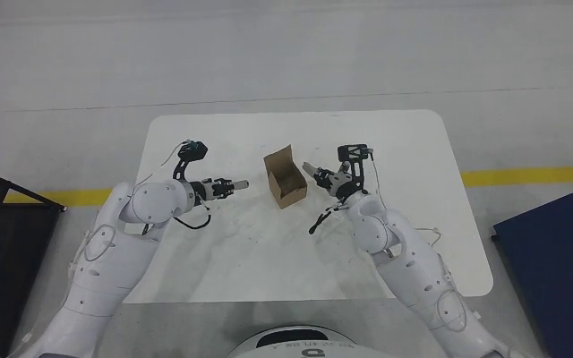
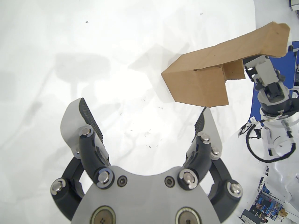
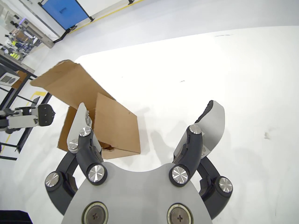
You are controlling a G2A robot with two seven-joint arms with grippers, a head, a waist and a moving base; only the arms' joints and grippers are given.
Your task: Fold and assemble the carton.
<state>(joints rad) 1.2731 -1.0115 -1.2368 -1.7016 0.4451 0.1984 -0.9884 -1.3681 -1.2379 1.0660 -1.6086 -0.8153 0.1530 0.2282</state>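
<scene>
Item one, far left, on the floor: we note a dark flat panel (image 1: 20, 242) off the table's left side, well apart from the work

Item two: a white rectangular table with rounded corners (image 1: 394, 143) carries the carton, and both arms lie over it

Item three: the left gripper (image 1: 240, 186) (image 2: 143, 107), of white metal with black links and ribbed dark pads, sits over the left-centre of the table and points toward the carton. We see its two fingers spread wide with nothing between them. It is near the carton but apart from it

Item four: the small brown corrugated cardboard carton (image 1: 285, 176) (image 2: 201, 87) (image 3: 116, 122) stands on the table roughly at its centre, between the two grippers. We record it as partly erected. Its walls are up, its top is open, and one long flap rises tilted above the walls. In the left wrist view a smaller flap shows beneath the long one

Item five: the right gripper (image 1: 315, 174) (image 3: 147, 106), of the same white-and-black build, sits just to the right of the carton. Its fingers are spread wide and hold nothing. In its own wrist view one finger overlaps the carton's near wall, and we cannot tell whether it touches the cardboard

Item six, right of the table, on the floor: we list a yellow painted line (image 1: 519, 176) and, at the far right edge, a dark blue panel (image 1: 537, 251)
</scene>
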